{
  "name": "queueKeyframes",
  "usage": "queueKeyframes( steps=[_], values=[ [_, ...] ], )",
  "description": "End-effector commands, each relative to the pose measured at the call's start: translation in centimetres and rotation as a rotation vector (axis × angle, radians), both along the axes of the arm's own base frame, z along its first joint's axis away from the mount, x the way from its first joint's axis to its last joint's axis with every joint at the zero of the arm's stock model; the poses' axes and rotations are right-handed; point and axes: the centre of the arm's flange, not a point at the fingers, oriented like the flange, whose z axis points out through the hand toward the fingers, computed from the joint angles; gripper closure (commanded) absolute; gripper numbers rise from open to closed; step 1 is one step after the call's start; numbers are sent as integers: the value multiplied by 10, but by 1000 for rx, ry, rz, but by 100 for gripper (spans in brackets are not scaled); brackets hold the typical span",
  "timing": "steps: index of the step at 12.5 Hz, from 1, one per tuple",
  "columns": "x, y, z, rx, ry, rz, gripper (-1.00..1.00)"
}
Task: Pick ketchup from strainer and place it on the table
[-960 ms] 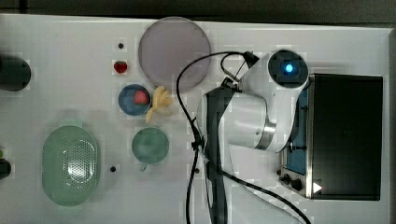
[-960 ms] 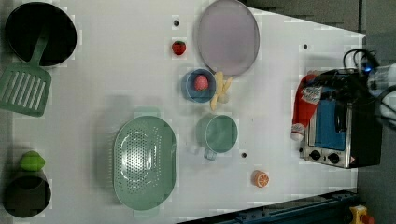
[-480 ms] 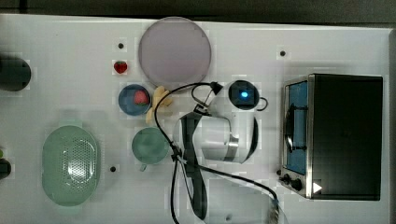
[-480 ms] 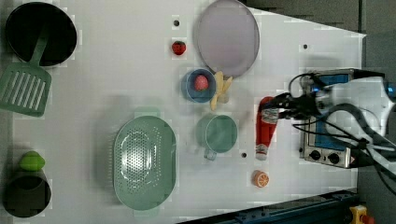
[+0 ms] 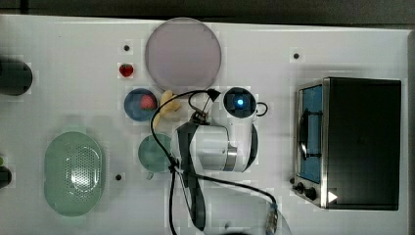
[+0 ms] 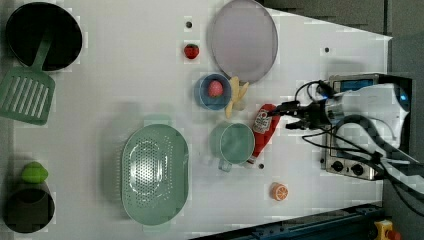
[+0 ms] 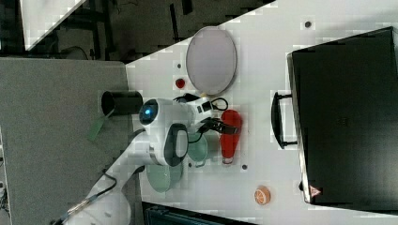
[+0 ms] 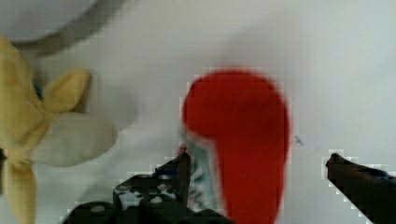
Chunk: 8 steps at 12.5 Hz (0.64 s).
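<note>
White table (image 6: 125, 100) with a few black dots carries the whole set-up. On it, outside the strainer, lies the ketchup (image 6: 262, 131), on its side with the white cap toward the left view's bottom, just beside the teal cup (image 6: 232, 144) on the left view's right. The wrist view shows the gripper (image 8: 257, 177) over the red bottle base: one finger (image 8: 183, 170) sits against the labelled side, the other is off the bottle with bare table between them, so the jaws stand open and hold nothing. In the left view the gripper (image 6: 295, 115) is next to the bottle's base end. The strainer (image 6: 155, 174) sits well apart, toward the left view's lower left, with nothing in it. A yellow peeled banana toy (image 8: 44, 135) lies near the bottle, against a blue bowl (image 6: 212, 91) holding a pink item. Beyond these are a grey-lilac plate (image 6: 243, 40), a strawberry (image 6: 191, 51), an orange slice (image 6: 278, 191), a toaster oven (image 5: 355, 142), a green spatula (image 6: 27, 92) and a black bowl (image 6: 42, 32).
</note>
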Motion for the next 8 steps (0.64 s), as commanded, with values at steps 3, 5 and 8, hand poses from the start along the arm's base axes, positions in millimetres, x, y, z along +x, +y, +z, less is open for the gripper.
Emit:
queueKeyframes(
  steps=[3, 5, 8],
  values=[
    [47, -26, 163, -102, -174, -122, -100],
    [50, -27, 224, -132, -153, -205, -100],
    [54, -26, 307, -159, -180, -315, -100]
  ],
)
